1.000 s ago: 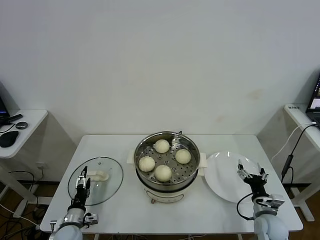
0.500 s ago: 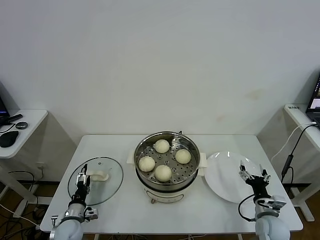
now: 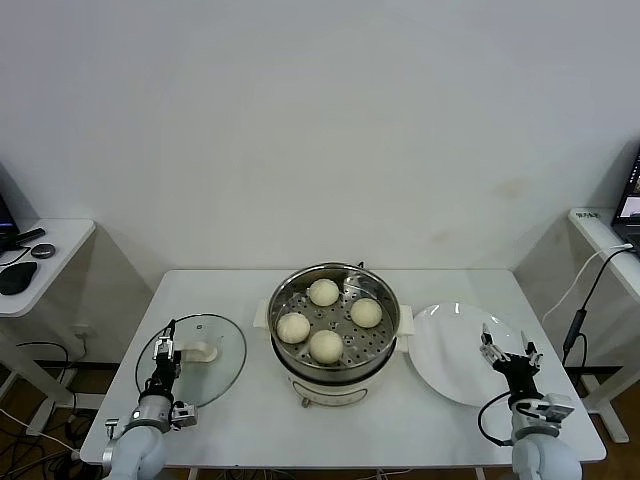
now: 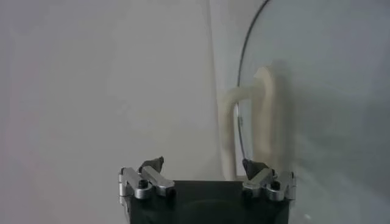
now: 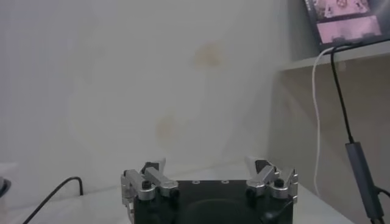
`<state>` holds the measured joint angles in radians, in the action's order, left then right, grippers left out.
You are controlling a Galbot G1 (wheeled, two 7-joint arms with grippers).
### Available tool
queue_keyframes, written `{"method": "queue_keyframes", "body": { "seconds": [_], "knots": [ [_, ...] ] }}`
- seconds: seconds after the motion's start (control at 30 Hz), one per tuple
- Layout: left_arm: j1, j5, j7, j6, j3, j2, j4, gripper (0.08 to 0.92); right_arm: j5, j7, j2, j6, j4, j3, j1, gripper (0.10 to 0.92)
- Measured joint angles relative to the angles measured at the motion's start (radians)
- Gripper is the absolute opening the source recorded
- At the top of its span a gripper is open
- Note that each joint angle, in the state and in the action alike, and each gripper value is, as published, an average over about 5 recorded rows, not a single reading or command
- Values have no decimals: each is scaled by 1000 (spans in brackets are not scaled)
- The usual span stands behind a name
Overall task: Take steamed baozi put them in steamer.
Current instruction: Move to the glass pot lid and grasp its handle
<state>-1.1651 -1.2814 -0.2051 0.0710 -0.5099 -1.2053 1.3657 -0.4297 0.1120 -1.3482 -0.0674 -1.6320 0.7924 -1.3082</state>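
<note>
steel steamer (image 3: 335, 330) w/ four baozi (image 3: 325, 345) centre; left gripper (image 3: 163, 366), right gripper (image 3: 508, 350) flanking, fingers apart, empty.

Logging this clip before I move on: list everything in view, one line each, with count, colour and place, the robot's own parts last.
steamed baozi: four, cream-white, on the perforated tray inside the steamer
steamer: one, shiny steel with white base and side handles, centre of the table
glass lid: one, clear with a white handle, flat on the table at the robot's left of the steamer
plate: one, white, bare, at the robot's right of the steamer
table: one, white, holding all of the above
side desks: two, white, at either edge of the head view
left hand: one, black, open, over the lid's left side
right hand: one, black, open, over the plate's near right edge
</note>
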Motion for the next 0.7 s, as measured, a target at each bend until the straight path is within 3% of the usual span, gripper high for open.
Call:
{"method": "queue_keyframes", "body": {
  "seconds": [0.53, 0.7],
  "knots": [
    [58, 22, -15, -28, -2, 4, -78, 822, 5, 0, -3, -6, 3, 1, -8, 823],
    [64, 34, -17, -48, -1, 7, -94, 754, 7, 0, -4, -7, 4, 0, -9, 823]
  ]
}}
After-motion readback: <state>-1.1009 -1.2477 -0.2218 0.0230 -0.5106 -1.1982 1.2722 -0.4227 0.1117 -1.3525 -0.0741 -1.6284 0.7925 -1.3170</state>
